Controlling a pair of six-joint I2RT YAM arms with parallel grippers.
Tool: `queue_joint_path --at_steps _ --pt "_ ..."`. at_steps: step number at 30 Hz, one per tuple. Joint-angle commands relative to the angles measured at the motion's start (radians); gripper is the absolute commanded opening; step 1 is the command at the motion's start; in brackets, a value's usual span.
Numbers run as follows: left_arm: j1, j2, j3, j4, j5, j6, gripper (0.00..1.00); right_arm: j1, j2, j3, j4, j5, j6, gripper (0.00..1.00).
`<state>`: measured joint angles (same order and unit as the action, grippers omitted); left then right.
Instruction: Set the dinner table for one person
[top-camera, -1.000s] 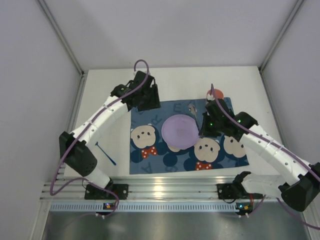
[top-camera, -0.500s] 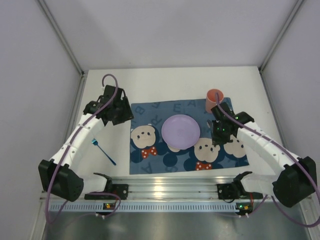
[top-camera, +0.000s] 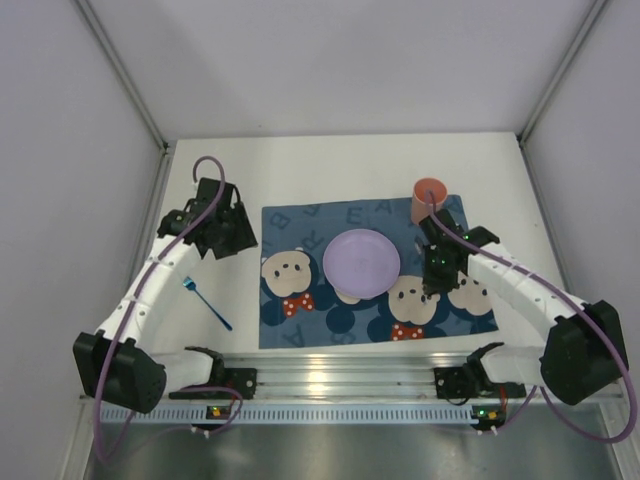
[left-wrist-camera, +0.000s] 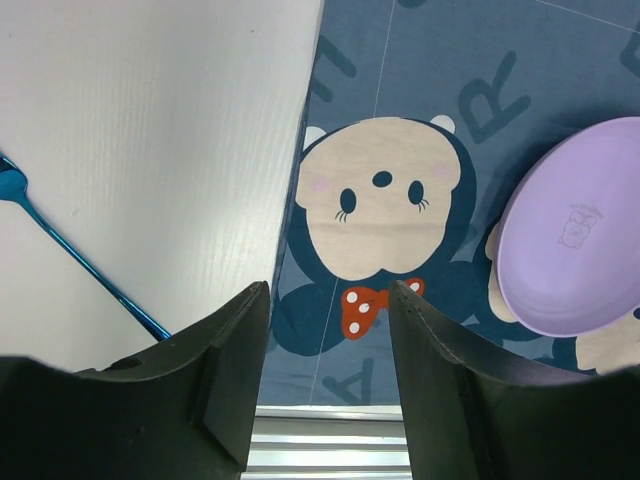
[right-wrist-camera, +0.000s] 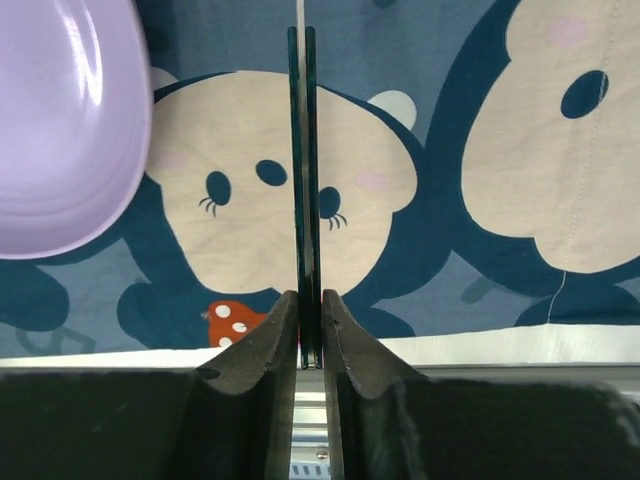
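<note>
The white dinner table carries a dark blue mouse-print placemat. A purple plate lies at the mat's middle, and a red-orange cup stands at its far right corner. A blue fork lies on the bare table left of the mat, and also shows in the left wrist view. My left gripper is open and empty above the mat's left edge. My right gripper is shut on a thin dark utensil, seen edge-on, just right of the plate above the mat.
A ribbed aluminium rail runs along the near edge with both arm bases on it. Grey walls and posts enclose the table on the left, right and far sides.
My left arm has drawn back from the mat's far edge to its left side. My right gripper has shifted a little right and nearer, away from the plate's right rim, with the utensil.
</note>
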<state>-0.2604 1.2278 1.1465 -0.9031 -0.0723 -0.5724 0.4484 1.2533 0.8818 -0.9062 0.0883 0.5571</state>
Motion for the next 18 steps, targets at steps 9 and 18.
queue_joint_path --at_steps 9,18 --pt "0.027 -0.033 -0.024 -0.003 -0.003 0.020 0.56 -0.014 -0.006 0.011 -0.111 0.148 0.058 0.62" --pt "0.117 -0.034 -0.014 -0.074 -0.095 0.016 0.56 -0.013 0.017 0.058 -0.108 0.140 0.040 0.67"
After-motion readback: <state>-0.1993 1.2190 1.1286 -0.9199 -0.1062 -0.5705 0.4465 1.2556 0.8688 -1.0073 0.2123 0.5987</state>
